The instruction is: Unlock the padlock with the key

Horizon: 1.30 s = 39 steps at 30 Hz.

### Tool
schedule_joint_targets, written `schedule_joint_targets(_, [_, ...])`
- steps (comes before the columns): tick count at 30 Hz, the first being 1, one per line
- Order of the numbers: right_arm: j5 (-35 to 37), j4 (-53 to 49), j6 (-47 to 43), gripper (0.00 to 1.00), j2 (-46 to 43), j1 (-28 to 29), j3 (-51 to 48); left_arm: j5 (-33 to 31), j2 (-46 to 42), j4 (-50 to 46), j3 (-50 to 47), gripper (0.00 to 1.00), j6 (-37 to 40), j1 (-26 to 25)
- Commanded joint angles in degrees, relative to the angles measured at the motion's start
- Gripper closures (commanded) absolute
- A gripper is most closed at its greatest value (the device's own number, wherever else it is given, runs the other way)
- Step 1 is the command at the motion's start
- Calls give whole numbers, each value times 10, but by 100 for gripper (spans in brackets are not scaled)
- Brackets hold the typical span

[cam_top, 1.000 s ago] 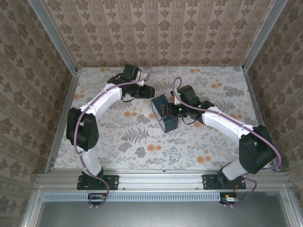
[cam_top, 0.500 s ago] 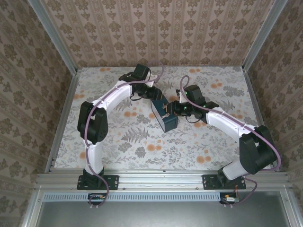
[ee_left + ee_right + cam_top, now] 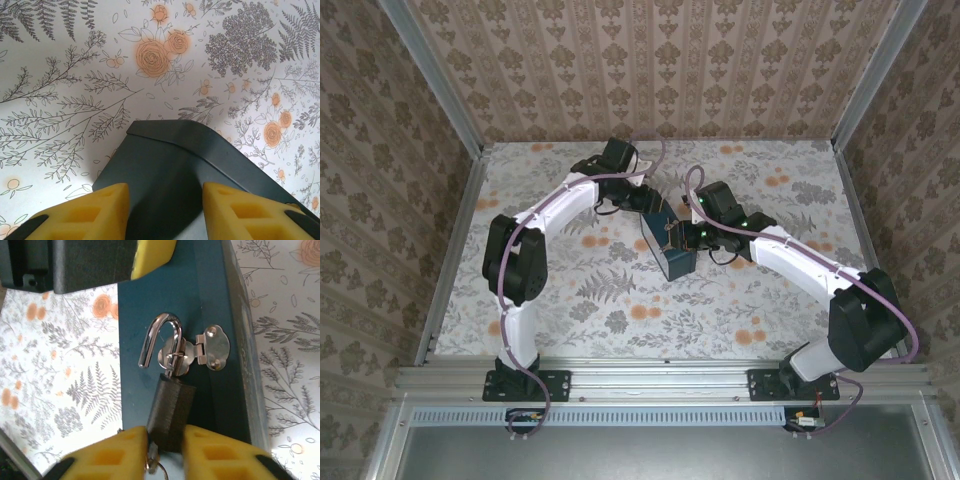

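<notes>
Right tool (image 3: 165, 442) clenched on the padlock (image 3: 170, 407): its two yellow fingers (image 3: 115, 452) press the lower part of the lock body from either side. A small metal ring (image 3: 152, 466) shows in the gap just behind the body, toward the wrist. Ahead of the fingertips the padlock's shackle (image 3: 159, 322) rises as a silver arch. One leg runs down to the body through the staple of a hasp plate (image 3: 215, 347); the other leg ends free in the air, beside the body and apart from it. The hasp is fixed to the face of the dark blue box (image 3: 145, 300), which lies directly beyond this tool. Left tool (image 3: 165, 200), seen from its own wrist: its yellow fingers stand apart, with a corner of the box (image 3: 180, 165) lying between and beyond them; whether they pinch it cannot be told. From above, the left tool (image 3: 642, 205) sits at the box's far corner and the right tool (image 3: 672, 232) over the box (image 3: 672, 258), which rests on the flowered bench (image 3: 620, 300).
</notes>
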Motion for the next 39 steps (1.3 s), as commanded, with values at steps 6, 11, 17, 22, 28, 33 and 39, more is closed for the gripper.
schedule_joint_targets(6, [14, -58, -23, 94, 7, 4, 45, -34, -14, -9, -44, 58, -33, -8])
schedule_joint_targets(11, [16, -71, -36, 96, 11, -2, 62, -32, -17, -2, -49, 59, -36, -8])
schedule_joint_targets(17, [-5, -140, -79, 98, 24, -6, 105, -37, -28, -2, -61, 59, -52, -8])
schedule_joint_targets(22, [-67, -227, -119, 100, 41, -26, 174, -46, -30, 3, -62, 59, -54, -9])
schedule_joint_targets(28, [-95, -244, -112, 100, 41, -27, 164, -49, -29, 13, -62, 59, -71, -9])
schedule_joint_targets(33, [-87, -246, -101, 100, 30, -27, 153, -59, -23, 1, -50, 59, -69, -11])
schedule_joint_targets(39, [-82, -256, -79, 99, 26, -27, 180, -69, -23, 3, -53, 59, -71, -17])
